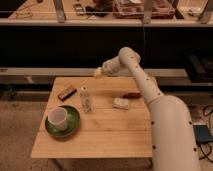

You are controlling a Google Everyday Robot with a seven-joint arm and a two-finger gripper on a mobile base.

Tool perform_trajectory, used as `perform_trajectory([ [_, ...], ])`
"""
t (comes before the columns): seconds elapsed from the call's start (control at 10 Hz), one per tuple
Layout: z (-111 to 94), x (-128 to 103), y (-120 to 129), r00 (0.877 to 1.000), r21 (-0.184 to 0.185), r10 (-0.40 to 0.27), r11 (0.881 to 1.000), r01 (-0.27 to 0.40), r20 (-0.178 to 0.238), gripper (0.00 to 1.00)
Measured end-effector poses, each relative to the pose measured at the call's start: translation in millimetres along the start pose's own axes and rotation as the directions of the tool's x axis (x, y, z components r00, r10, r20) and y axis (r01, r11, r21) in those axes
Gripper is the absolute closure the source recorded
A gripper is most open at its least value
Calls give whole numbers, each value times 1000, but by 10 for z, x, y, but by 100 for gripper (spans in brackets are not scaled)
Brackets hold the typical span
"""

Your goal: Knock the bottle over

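The bottle (pixel 86 99) is small, slim and clear with a white cap, standing upright on the wooden table (pixel 105 135), left of centre. My gripper (pixel 98 73) is at the end of the white arm, above the table's back edge, up and to the right of the bottle and apart from it. A white cup (pixel 58 118) sits on a green saucer (pixel 72 124) to the bottle's front left.
A brown snack bar (pixel 67 92) lies at the back left of the table. A pale packet (pixel 120 103) and a dark red-brown item (pixel 132 95) lie right of the bottle. A dark shelf unit with clutter on top stands behind the table.
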Motion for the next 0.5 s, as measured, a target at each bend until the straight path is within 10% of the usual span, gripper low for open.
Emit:
perform_trajectory([
  [0.5, 682, -153, -525, 989, 125, -83, 990, 68, 121, 100],
])
